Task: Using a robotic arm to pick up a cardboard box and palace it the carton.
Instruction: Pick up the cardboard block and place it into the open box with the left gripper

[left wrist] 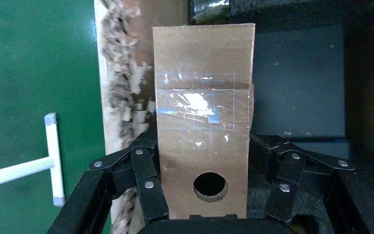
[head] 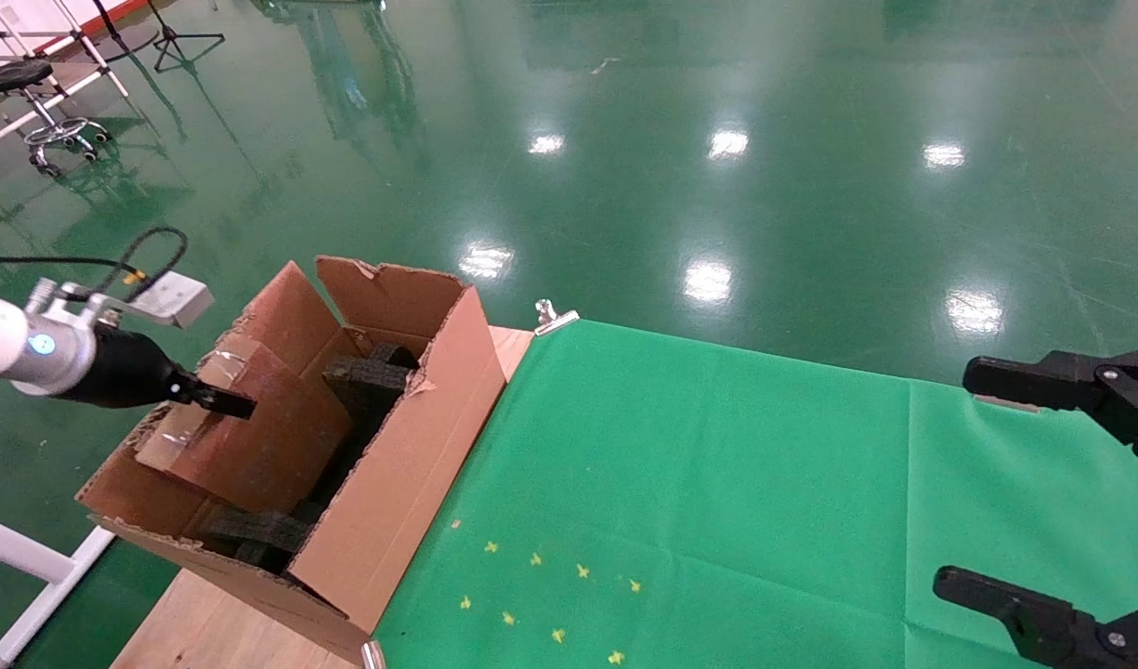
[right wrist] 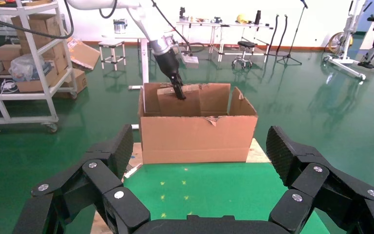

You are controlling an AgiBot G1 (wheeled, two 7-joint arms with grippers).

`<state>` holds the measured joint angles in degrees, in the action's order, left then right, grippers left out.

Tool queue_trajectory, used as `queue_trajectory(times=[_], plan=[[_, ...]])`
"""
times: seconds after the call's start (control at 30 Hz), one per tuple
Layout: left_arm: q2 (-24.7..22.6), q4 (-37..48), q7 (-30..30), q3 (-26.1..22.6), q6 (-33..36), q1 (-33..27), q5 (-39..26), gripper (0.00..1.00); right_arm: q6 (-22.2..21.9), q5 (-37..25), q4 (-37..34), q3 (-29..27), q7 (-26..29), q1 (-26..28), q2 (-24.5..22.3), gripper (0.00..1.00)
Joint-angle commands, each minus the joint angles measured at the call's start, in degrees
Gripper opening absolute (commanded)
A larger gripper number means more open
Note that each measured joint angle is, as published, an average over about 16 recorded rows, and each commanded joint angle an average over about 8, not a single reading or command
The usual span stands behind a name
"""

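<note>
One cardboard box (head: 243, 437) and one carton (head: 383, 483) are seen at the left of the head view, the box tilted inside the carton among dark foam blocks (head: 369, 381). The box is clamped between the fingers (left wrist: 146, 180) of the left gripper (left wrist: 202, 187). The right gripper (right wrist: 197, 165) is held wide open over the green cloth (head: 717, 502).

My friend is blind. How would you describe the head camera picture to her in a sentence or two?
The robot's left gripper holds a small taped cardboard box tilted inside a large open carton, above dark foam blocks. The carton stands at the left end of a table with a green cloth; the right gripper waits open at the right edge.
</note>
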<state>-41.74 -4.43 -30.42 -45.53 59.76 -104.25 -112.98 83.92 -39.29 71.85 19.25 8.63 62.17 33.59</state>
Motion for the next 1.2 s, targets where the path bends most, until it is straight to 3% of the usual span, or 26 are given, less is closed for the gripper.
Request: queue_trajectory(times=[0.03, 0.27, 0.33, 0.53, 0.6, 1.2], plan=[[-0.9, 1.2, 0.0, -0.1, -1.1, 0.8, -0.1, 0.0, 0.0, 0.0, 0.0, 0.0, 0.0, 0.0, 0.0, 1.0], [-3.3, 2.8, -0.7, 0.2, -8.2, 3.8, 0.3, 0.0, 0.0, 0.0, 0.0, 0.0, 0.0, 0.0, 0.0, 1.0], [-3.8, 3.1, -0.8, 0.4, -9.4, 4.5, 0.5, 0.08, 0.0, 0.0, 0.0, 0.0, 0.0, 0.0, 0.0, 1.0], [-4.8, 3.9, -0.9, 0.6, -10.8, 5.6, 0.8, 0.81, 0.0, 0.0, 0.0, 0.0, 0.0, 0.0, 0.0, 1.0], [-4.9, 4.1, -0.8, 0.7, -10.9, 5.8, 0.9, 0.98, 0.0, 0.0, 0.0, 0.0, 0.0, 0.0, 0.0, 1.0], [-4.6, 3.7, -0.8, 0.6, -10.7, 5.5, 0.8, 1.0, 0.0, 0.0, 0.0, 0.0, 0.0, 0.0, 0.0, 1.0]])
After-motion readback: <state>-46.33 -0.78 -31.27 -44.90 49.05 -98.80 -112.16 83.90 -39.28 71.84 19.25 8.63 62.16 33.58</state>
